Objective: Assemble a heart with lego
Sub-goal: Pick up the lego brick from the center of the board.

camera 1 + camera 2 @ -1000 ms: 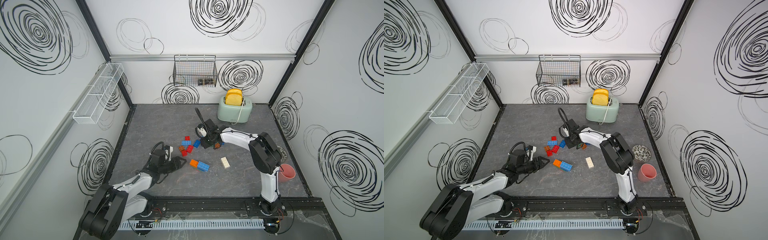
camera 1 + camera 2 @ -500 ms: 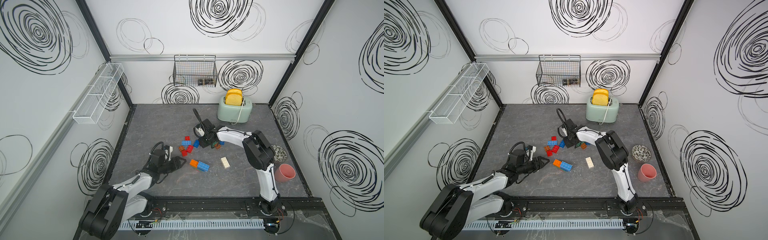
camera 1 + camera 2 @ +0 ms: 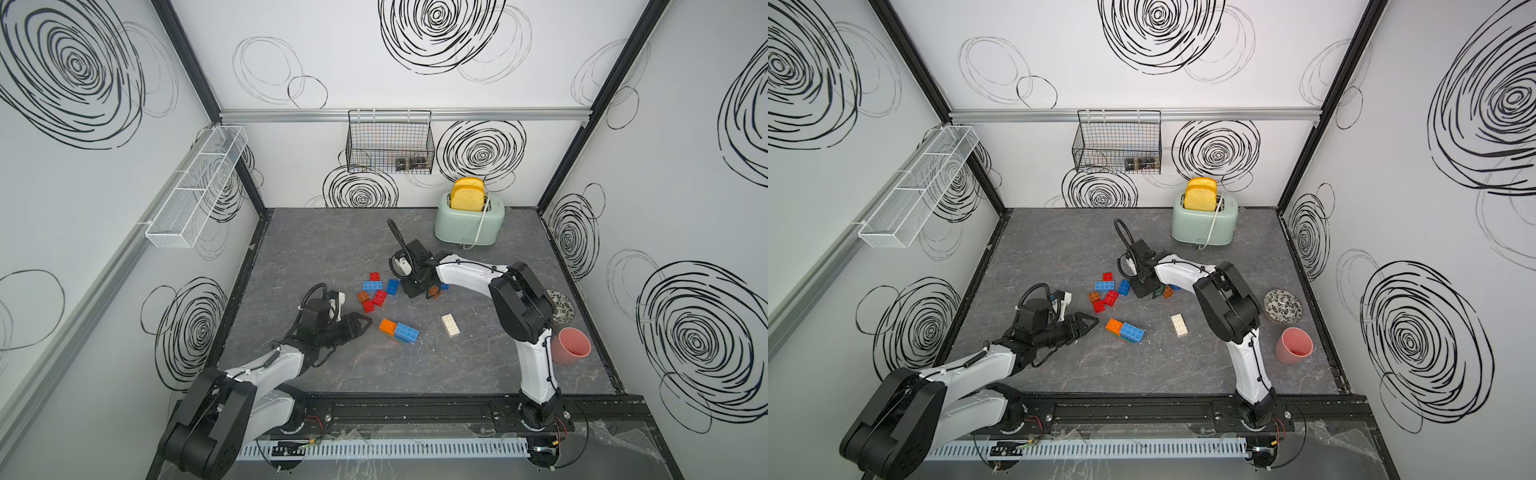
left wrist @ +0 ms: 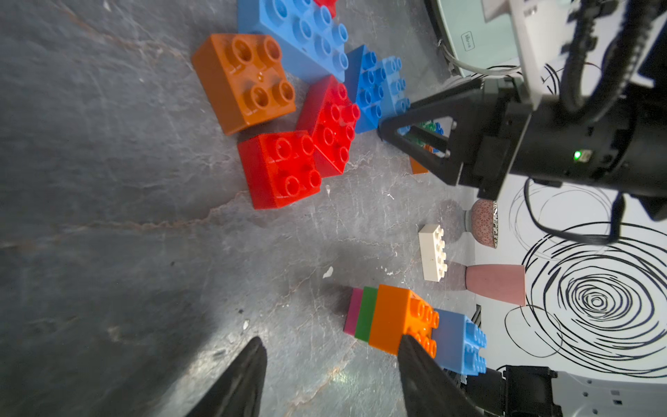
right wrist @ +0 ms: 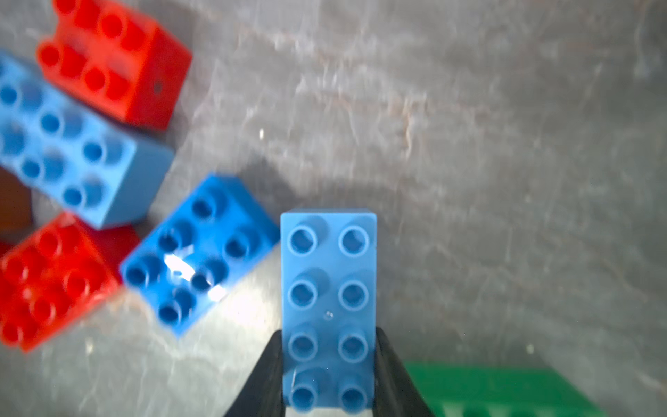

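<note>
In the right wrist view my right gripper (image 5: 329, 332) is shut on a light blue 2x4 brick (image 5: 328, 267), its fingers pressed against the two long sides. In both top views that gripper (image 3: 420, 289) (image 3: 1148, 289) sits low on the mat beside the loose red, blue and orange bricks (image 3: 376, 291). My left gripper (image 3: 360, 325) (image 4: 332, 352) is open and holds nothing. It stands just short of the stacked piece, with an orange and a blue brick on top (image 3: 399, 330) (image 4: 397, 321). A white brick (image 3: 451, 325) lies apart.
A green brick (image 5: 505, 390) lies right beside the right gripper. A mint toaster (image 3: 469, 222) stands at the back. A patterned bowl (image 3: 561, 305) and a pink cup (image 3: 571, 345) are at the right edge. A wire basket (image 3: 390, 143) hangs on the back wall.
The right jaws have closed onto the light blue brick after a small shift of the right arm. The left arm has not moved.
</note>
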Available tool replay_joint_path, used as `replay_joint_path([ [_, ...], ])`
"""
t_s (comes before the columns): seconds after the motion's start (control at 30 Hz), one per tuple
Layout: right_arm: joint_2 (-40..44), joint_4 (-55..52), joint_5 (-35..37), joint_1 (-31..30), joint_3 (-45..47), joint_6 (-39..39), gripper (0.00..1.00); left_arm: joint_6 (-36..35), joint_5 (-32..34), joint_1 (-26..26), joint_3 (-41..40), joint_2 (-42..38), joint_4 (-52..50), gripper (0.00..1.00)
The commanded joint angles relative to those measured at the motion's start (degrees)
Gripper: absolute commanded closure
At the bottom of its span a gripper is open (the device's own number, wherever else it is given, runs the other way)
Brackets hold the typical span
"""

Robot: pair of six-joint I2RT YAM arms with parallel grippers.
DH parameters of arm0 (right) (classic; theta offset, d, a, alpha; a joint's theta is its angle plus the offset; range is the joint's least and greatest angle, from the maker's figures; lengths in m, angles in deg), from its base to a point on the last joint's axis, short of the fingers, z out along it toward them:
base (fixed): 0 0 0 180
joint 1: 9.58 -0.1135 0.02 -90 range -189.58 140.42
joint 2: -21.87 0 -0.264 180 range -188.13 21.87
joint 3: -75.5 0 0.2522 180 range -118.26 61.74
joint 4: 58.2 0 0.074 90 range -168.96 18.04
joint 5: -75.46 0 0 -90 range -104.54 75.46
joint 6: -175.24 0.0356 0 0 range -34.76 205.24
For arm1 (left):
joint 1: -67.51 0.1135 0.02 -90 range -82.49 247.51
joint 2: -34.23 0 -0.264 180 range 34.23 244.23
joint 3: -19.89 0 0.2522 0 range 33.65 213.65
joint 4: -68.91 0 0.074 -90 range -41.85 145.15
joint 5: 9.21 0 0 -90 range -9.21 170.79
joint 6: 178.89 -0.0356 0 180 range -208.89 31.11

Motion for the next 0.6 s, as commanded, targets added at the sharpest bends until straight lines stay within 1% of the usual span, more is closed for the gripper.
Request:
replay_joint_path([
  [0.0, 7.0, -2.7, 0.4, -1.7, 4.6, 1.4, 0.68, -0.2, -0.7, 0.5, 0.3, 0.0, 3.1, 0.37],
  [0.1, 11.1, -2.9, 0.3, -2.9, 9.3, 3.0, 0.68, -0.1, -1.2, 0.4, 0.4, 0.4, 4.2, 0.37],
  [0.27, 15.2, -2.6, 0.1, -4.9, 15.8, 5.2, 0.67, 0.1, -1.4, -0.2, 0.5, 0.5, 4.5, 0.37],
  [0.4, 15.8, -1.9, 0.4, -5.7, 19.7, 6.3, 0.67, 0.2, -1.1, -0.4, 0.5, 0.1, 4.1, 0.37],
  [0.57, 14.8, -1.8, 1.5, -5.9, 20.7, 6.0, 0.65, 0.1, -1.0, -0.6, 0.5, 0.2, 4.0, 0.37],
])
